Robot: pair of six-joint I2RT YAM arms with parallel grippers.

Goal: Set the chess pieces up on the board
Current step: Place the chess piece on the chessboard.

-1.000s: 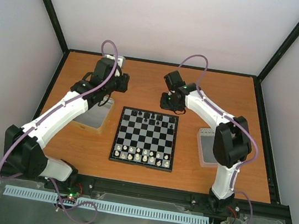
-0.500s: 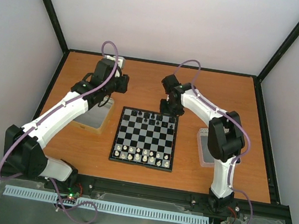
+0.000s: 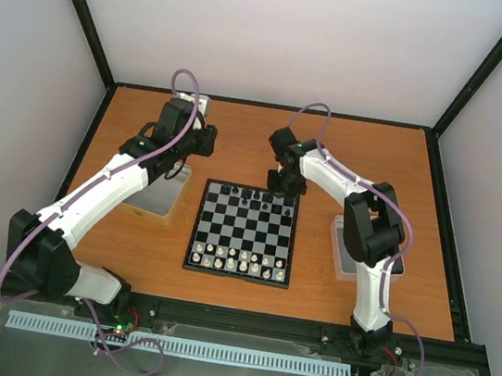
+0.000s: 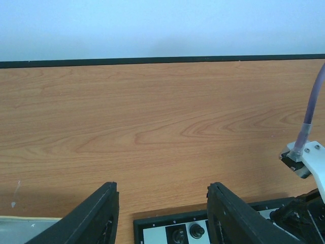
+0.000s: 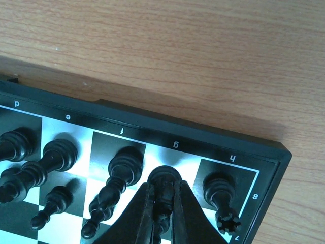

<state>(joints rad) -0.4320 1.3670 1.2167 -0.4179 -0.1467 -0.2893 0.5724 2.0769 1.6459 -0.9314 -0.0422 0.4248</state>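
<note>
Right claw [image 5: 163, 197] is pinching a small black piece [image 5: 163, 177] between its two dark fingers, directly over the square lettered g on the far back rank of the board [image 3: 243, 232]. That board lies flat in the middle of the wooden table [image 3: 240, 130], between the two arms.

Left claw [image 4: 161, 189] is spread wide and grips nothing. It hangs over bare wood beyond the board's far left corner.

My reading is that this is the placing step for one black back-rank piece. The square sits between a tall black piece [image 5: 124, 168] on the f square and a notched, tower-like piece [image 5: 223, 195] in the h corner, both just beside the fingers. The next move seems to call for setting the base flat in the middle of the square, parting the fingers only slightly, and lifting straight up so neither neighbour tips.

On the board, the whitish set [image 3: 239, 261] fills two rows along the near edge. The black set [image 3: 255, 195] lines the far edge, with only a few pieces in the row in front, so black looks unfinished.

Two shallow trays flank the board. The left tray [image 3: 163, 199] is partly under the left arm; the right tray [image 3: 345, 253] is partly behind the right arm. I cannot make out any chessmen in the parts that show.
</note>
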